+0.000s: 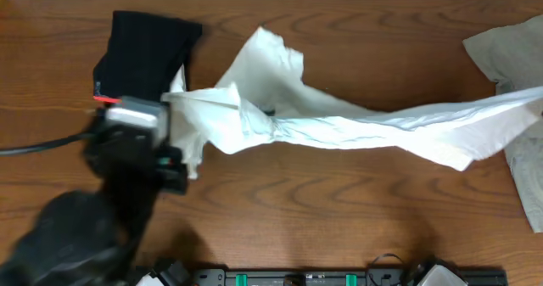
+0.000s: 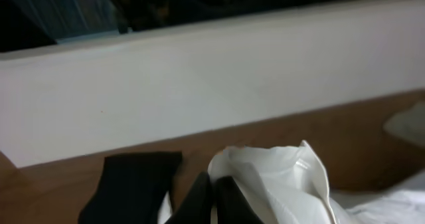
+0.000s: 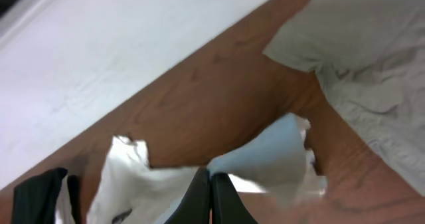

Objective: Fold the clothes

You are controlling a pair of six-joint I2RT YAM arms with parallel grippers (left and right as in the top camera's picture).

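Across my brown table (image 1: 339, 227) the big white T-shirt (image 1: 356, 125) is pulled out long, left to right. My left arm (image 1: 68, 235) reaches in from the near left corner. The grey shirt (image 1: 501, 53) lies far right and the black cloth (image 1: 144, 44) far left. My left claw (image 2: 212, 201) is pinched shut on the white T-shirt's bunched end. My right claw (image 3: 210, 197) is pinched shut on its other end.

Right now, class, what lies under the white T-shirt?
The white T-shirt crosses over the grey-beige garment at its right end. Elsewhere, only wooden table and, at its left end, the black cloth show around it. Whatever its bunched folds cover is hidden.
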